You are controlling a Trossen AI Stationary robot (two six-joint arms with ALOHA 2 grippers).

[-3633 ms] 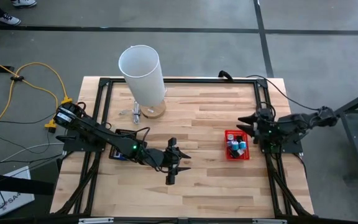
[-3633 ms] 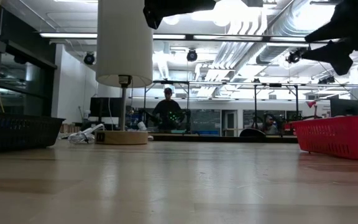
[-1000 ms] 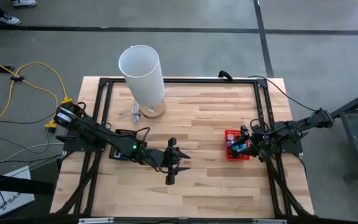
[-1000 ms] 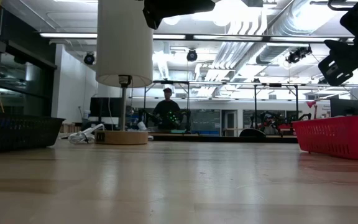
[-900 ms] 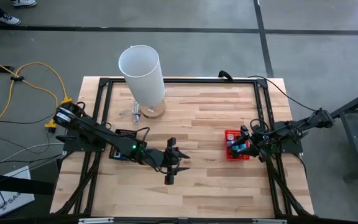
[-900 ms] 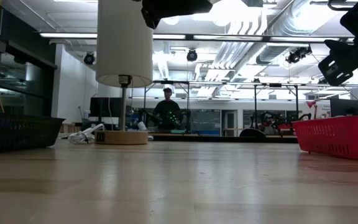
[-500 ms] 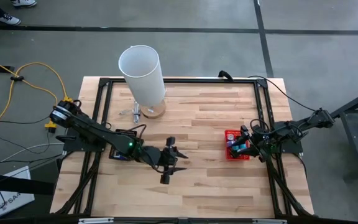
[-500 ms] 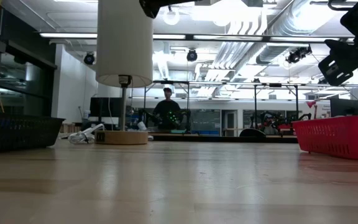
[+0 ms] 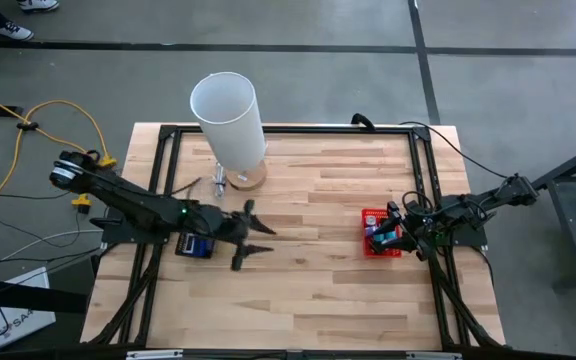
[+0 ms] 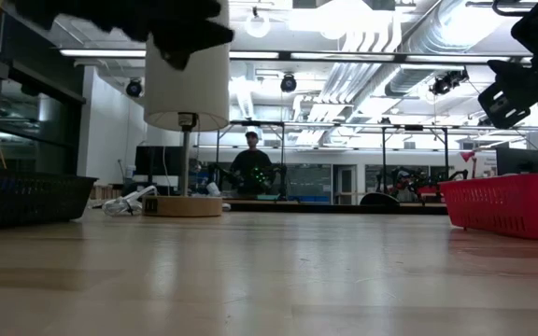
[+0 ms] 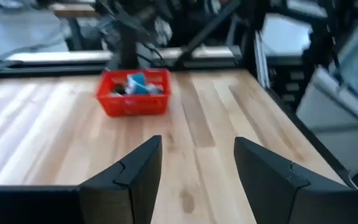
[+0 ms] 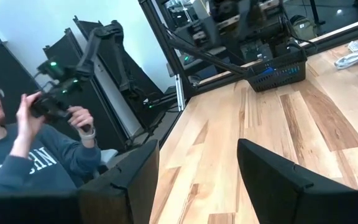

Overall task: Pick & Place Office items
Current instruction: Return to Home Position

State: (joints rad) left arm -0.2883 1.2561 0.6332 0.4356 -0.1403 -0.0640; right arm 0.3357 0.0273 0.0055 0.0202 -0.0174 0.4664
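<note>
Several small office items [image 9: 378, 236] in teal, blue, black and white lie inside the red mesh basket [image 9: 368, 248] at the table's right; they also show in the left wrist view [image 11: 135, 81]. My right gripper [image 9: 396, 226] hangs open above that basket's right side, high over it in the low view [image 10: 519, 86]. My left gripper [image 9: 260, 236] stands open over the bare left-centre of the table, pointing level toward the red basket [image 11: 132, 102], nothing between its fingers [image 11: 126, 180].
A black basket [image 9: 196, 246] holding something blue sits at the table's left under my left arm. A tall white cylinder [image 9: 228, 118] on a round wooden base stands at the back, small clear pieces [image 9: 208, 184] beside it. A person [image 12: 23, 149] sits beyond the table's near edge.
My left gripper has drawn back toward the table's left edge and slightly toward the far edge, keeping its height and staying open. My right gripper has moved across and sunk a little to come over the red basket.
</note>
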